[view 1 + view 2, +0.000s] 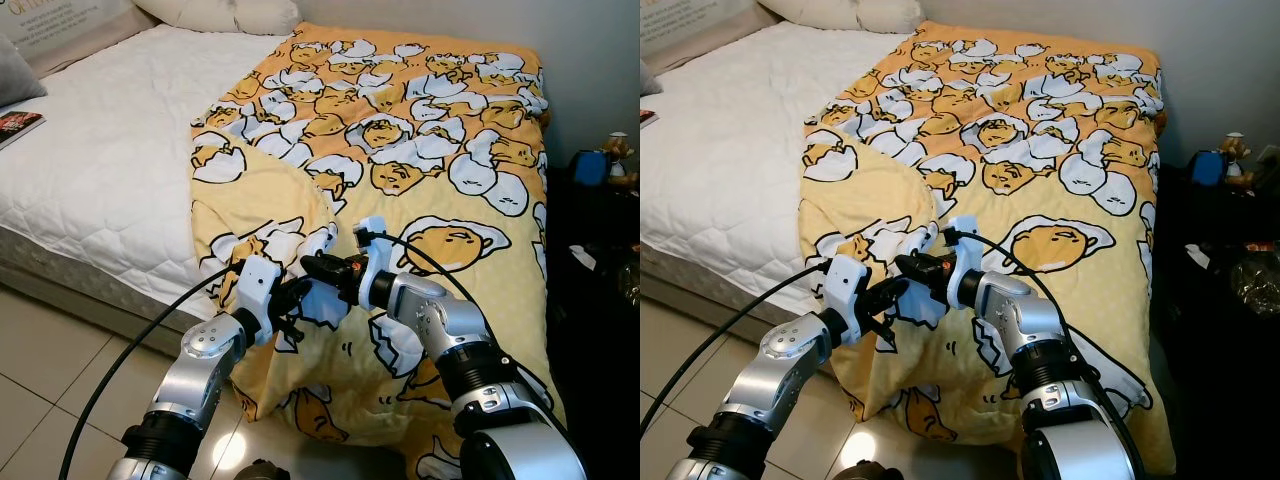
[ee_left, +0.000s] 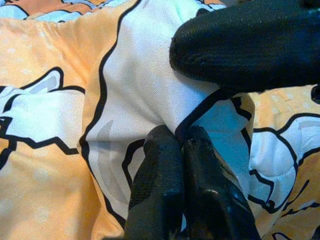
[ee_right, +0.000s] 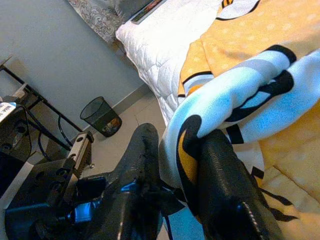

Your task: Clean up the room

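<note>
Both grippers meet at the near edge of the yellow egg-print blanket [image 1: 400,160] — our left gripper [image 2: 181,142] has its fingers pressed together on a pinch of cloth, and our right gripper [image 3: 180,150] is clamped on a bunched fold. We see the blanket spread across the bed's white mattress [image 1: 110,150], its lower edge draping toward the tiled floor [image 1: 40,400].

The bed [image 1: 110,160] and yellow blanket [image 1: 420,150] are seen from the head, forward and downward, by both eye views, slightly offset; the blanket fold is viewed very closely along the left gripper [image 2: 180,137]; the same fold, plus floor and bin [image 3: 101,116], is viewed closely along the right gripper [image 3: 182,145].
</note>
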